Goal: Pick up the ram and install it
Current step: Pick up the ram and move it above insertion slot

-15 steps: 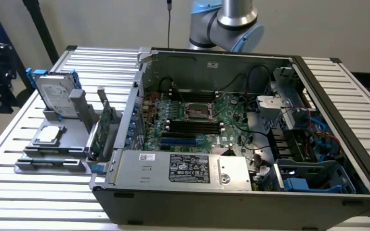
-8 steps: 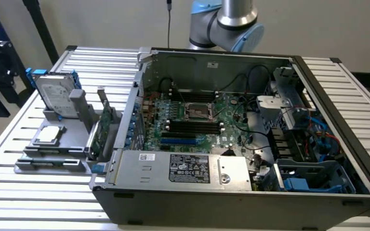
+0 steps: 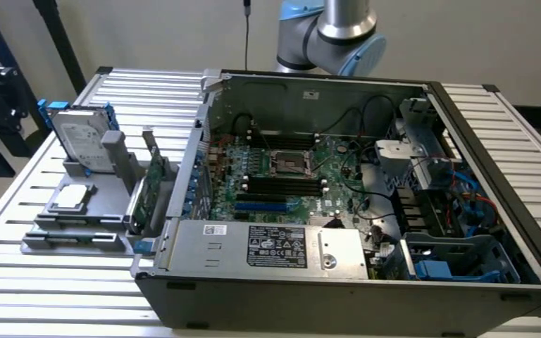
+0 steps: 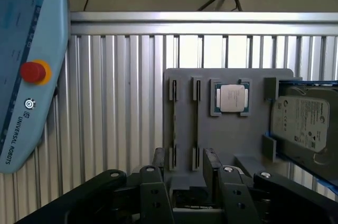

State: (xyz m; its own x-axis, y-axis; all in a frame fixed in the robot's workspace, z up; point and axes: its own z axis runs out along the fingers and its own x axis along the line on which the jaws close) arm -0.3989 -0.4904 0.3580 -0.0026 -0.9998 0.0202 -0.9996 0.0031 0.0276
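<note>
Centring your spread, empty gripper (image 4: 185,168) along the ram (image 4: 196,123) matters; its holder (image 4: 235,142) sits nine o'clock from the case (image 3: 346,296), exterior view.

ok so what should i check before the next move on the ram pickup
1. Jaws of the gripper apart: ok.
2. Nothing between the jaws: ok.
3. Location of the ram: ok, it stands on edge in a slot of the grey holder.
4. Jaws down at the ram's level: not yet, they are still above it.
5. The black memory slots on the motherboard free: ok, they look empty.
6. The computer case open: ok.
</note>
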